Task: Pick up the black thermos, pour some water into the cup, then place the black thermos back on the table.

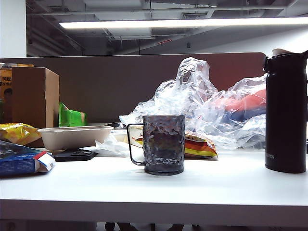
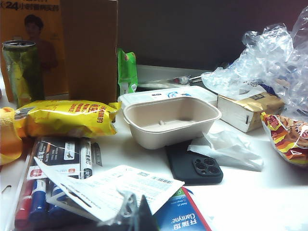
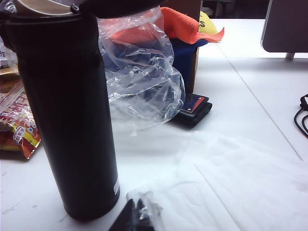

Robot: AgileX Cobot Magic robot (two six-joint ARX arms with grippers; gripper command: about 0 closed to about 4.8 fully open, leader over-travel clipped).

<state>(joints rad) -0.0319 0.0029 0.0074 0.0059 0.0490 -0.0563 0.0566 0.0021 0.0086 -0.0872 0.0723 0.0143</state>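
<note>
Nothing done yet. Black thermos (image 1: pixel 286 113) stands upright on the table (image 1: pixel 144 185) at far right, lid flipped open, well apart from the cup (image 1: pixel 163 143) at centre. Left gripper (image 2: pixel 132 214) and right gripper (image 3: pixel 137 216) both pressed together, empty, barely visible at the wrist views' edges. Pick, pour, replace all remain.
</note>
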